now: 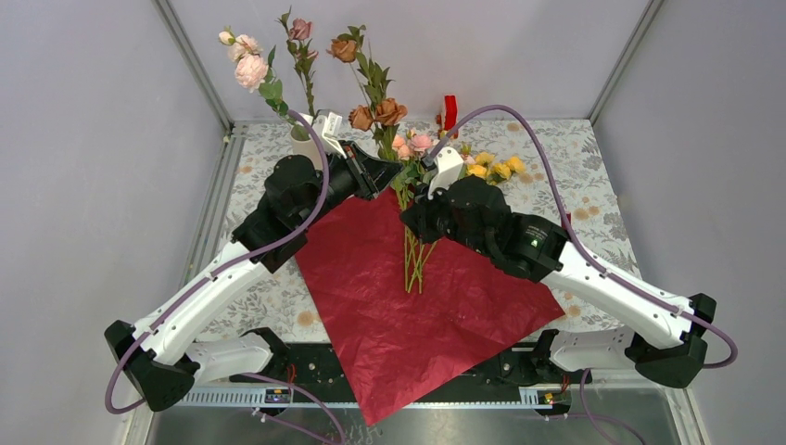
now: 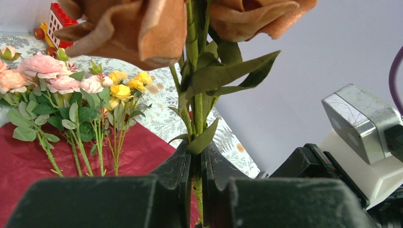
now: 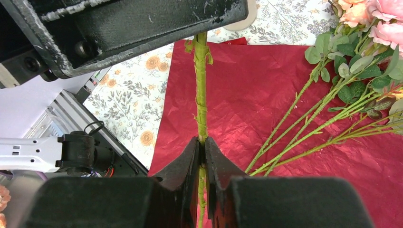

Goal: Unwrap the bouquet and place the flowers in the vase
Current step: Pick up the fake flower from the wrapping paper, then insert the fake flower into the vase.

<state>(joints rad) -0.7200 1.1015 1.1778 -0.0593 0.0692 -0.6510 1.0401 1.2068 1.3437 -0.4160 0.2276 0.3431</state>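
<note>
Clamping a brown-rose stem (image 2: 197,109) in the left claw (image 2: 196,161), pinching the same stem lower down in the right claw (image 3: 202,149), holding it near the vase (image 1: 302,146) carrying pink blooms (image 1: 248,67), resting other flowers (image 1: 414,250) on wrapping paper (image 1: 399,324)

1. Plain pale grey walls (image 1: 417,46) close the space at the back and on both sides.
2. Slim metal posts (image 1: 190,60) run up the two back corners.
3. A floral-print tablecloth (image 1: 593,185) covers the surface.
4. A metal rail (image 1: 232,397) edges its near side.
5. The light is soft and even.
</note>
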